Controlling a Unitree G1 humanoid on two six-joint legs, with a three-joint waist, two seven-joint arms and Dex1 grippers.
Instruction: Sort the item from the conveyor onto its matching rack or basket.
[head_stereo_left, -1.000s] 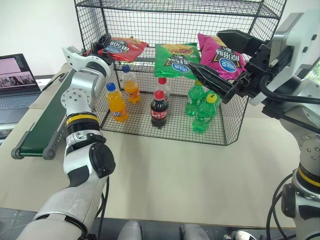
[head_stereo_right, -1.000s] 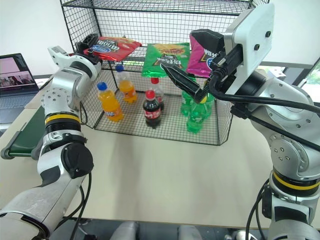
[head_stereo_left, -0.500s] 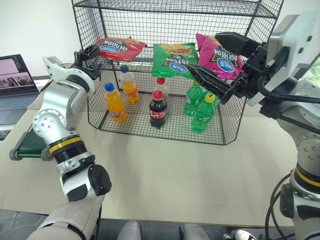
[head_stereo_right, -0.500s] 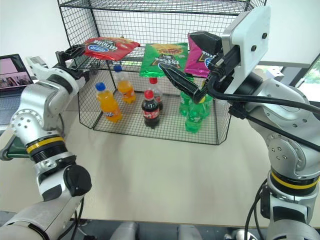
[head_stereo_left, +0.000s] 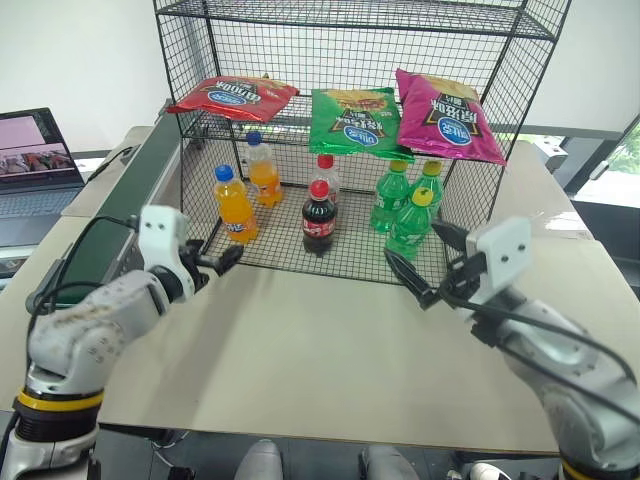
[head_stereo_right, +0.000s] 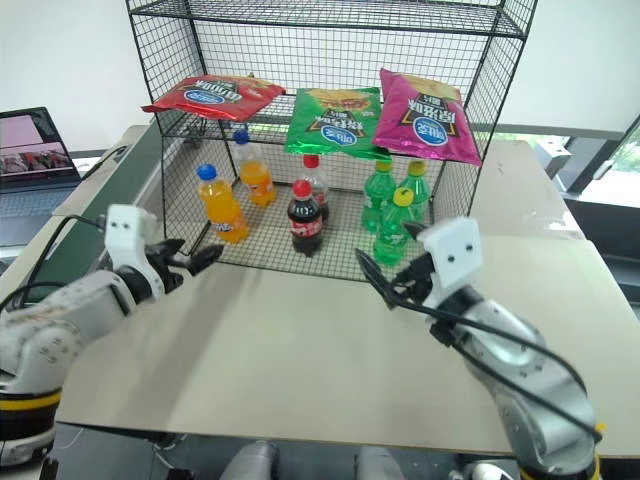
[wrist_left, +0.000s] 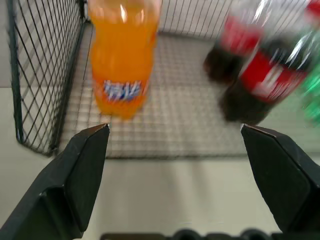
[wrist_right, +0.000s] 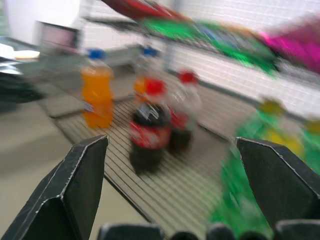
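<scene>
The item, a red chip bag (head_stereo_left: 232, 95), lies flat on the left of the middle tier of the black wire rack (head_stereo_left: 350, 22), beside a green bag (head_stereo_left: 355, 118) and a magenta bag (head_stereo_left: 445, 115). The dark green conveyor (head_stereo_left: 125, 205) runs along the table's left side with nothing on its visible belt. My left gripper (head_stereo_left: 215, 258) hangs over the table in front of the rack's left corner, open and empty. Before the rack's right front my right gripper (head_stereo_left: 425, 262) is also open and empty. In the left wrist view my fingers (wrist_left: 85, 165) stand wide apart.
On the rack's bottom tier stand orange bottles (head_stereo_left: 232, 205), cola bottles (head_stereo_left: 318, 215) and green bottles (head_stereo_left: 410, 225). A laptop (head_stereo_left: 35, 160) sits at the far left beyond the conveyor. The tan table (head_stereo_left: 320, 340) stretches in front of the rack.
Both arms have dropped from shelf height and pulled back to well above the table. The left gripper has come away from the red bag, which stays on the shelf.
</scene>
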